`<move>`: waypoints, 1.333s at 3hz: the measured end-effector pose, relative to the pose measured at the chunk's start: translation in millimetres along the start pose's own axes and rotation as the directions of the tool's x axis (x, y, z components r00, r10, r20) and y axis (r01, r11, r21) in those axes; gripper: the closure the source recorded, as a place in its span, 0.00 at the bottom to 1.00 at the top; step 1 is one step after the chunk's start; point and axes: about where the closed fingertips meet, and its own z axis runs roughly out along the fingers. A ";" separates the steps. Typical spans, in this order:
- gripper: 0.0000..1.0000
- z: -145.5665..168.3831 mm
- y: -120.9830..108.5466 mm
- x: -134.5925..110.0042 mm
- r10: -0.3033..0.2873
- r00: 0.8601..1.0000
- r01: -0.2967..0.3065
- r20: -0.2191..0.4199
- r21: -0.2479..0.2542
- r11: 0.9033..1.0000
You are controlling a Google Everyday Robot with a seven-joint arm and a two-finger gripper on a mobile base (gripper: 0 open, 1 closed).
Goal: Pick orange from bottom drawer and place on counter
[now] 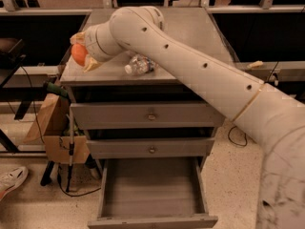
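Observation:
My gripper is shut on the orange, a small round orange fruit, and holds it over the front left corner of the counter, the flat grey top of the cabinet. The white arm reaches in from the lower right and crosses the counter. The bottom drawer stands pulled open below, and its grey floor shows nothing on it.
A crumpled clear plastic bottle lies on the counter by the arm. The two upper drawers with round knobs are shut. A cardboard box and a cane stand left of the cabinet. A shoe lies at the lower left.

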 end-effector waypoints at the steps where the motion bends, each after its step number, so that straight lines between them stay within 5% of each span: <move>1: 1.00 6.3 -5.5 20.7 0.024 0.999 -0.025 -0.026 -0.016 1.000; 2: 1.00 8.7 -0.2 39.7 0.075 0.996 -0.077 -0.047 -0.042 0.996; 4: 0.58 7.4 3.3 55.7 0.122 0.990 -0.125 -0.064 -0.051 0.991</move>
